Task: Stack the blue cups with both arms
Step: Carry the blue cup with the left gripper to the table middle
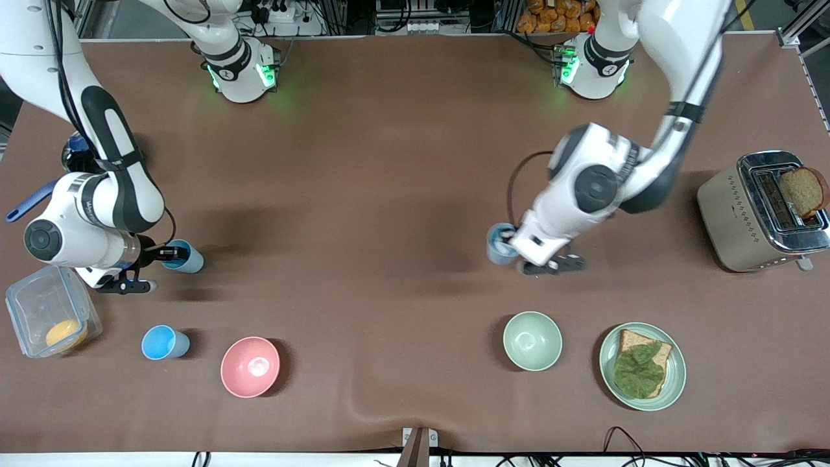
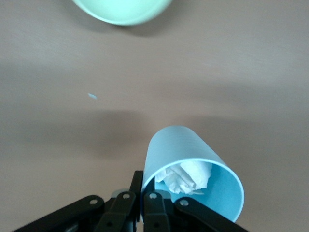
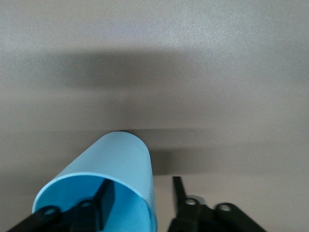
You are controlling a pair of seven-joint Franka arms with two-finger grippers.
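Note:
Three light-blue cups show in the front view. One cup [image 1: 499, 245] is mid-table toward the left arm's end. It holds crumpled white paper [image 2: 189, 176]. My left gripper [image 1: 515, 246] is shut on its rim wall [image 2: 164, 159], one finger inside and one outside [image 2: 143, 182]. This cup is off the table. A second cup [image 1: 185, 257] is toward the right arm's end. My right gripper [image 1: 170, 253] is open and straddles its wall [image 3: 120, 159], one finger inside and one outside with a gap [image 3: 142, 193]. A third cup [image 1: 165, 342] stands alone, nearer the front camera.
A pink bowl [image 1: 250, 366] sits beside the third cup. A pale green bowl [image 1: 532, 340] and a plate [image 1: 674, 383] with bread and lettuce lie nearer the camera than the left gripper. A toaster [image 1: 733, 214] holds bread. A clear container [image 1: 26, 305] sits by the right arm.

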